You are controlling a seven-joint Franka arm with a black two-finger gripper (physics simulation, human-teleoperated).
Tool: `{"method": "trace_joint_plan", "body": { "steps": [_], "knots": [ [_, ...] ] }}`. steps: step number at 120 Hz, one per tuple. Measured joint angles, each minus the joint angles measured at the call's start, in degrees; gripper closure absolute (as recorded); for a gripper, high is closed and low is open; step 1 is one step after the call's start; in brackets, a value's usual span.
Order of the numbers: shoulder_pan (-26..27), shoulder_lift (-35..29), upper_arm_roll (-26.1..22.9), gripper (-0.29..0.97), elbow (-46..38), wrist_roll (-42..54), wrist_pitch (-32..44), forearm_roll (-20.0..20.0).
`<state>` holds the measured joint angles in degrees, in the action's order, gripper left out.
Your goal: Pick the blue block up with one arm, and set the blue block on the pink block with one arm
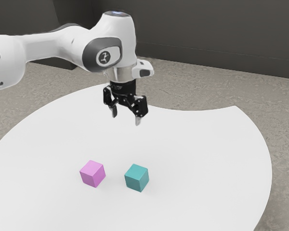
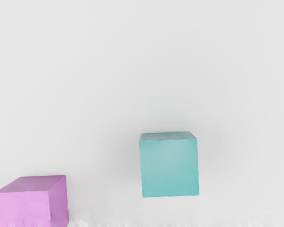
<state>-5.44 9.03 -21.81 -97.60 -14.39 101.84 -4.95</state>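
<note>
Teal-blue, the blue block [image 1: 136, 176] sits beside the pink block [image 1: 92, 173] on the white table [image 1: 207, 159]. The gripper [image 1: 126, 119] hangs above the table, jaws apart and empty.

A big white round table [image 1: 212, 154] is set on a grey, speckled floor [image 1: 260, 91]. A dark wall [image 1: 207, 24] is seen behind it.

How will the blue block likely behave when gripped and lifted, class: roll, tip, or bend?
The blue block probably stays put rather than rolling: it is a cube resting flat on the white table. Its crisp edges suggest it is stiff. Flat parallel sides should give the fingers even purchase.
</note>
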Motion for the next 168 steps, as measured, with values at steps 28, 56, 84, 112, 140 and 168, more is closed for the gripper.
{"method": "trace_joint_plan", "body": {
  "steps": [28, 56, 84, 112, 140, 168],
  "knots": [
    [3.0, -3.3, 0.7, 0.0, -18.1, -0.6, 12.0, 3.4],
    [2.9, -2.0, 0.3, 0.0, -20.1, 0.4, 22.6, 3.7],
    [3.2, 3.6, 1.6, 0.0, -18.6, 2.4, 25.0, 4.3],
    [3.6, 6.3, 3.0, 0.0, -17.9, 5.9, 27.9, 3.5],
    [3.5, 9.4, 3.1, 0.0, -18.1, 8.5, 29.6, 2.1],
    [3.3, 10.8, 3.2, 0.0, -18.3, 10.1, 30.6, 1.8]
  ]
}}
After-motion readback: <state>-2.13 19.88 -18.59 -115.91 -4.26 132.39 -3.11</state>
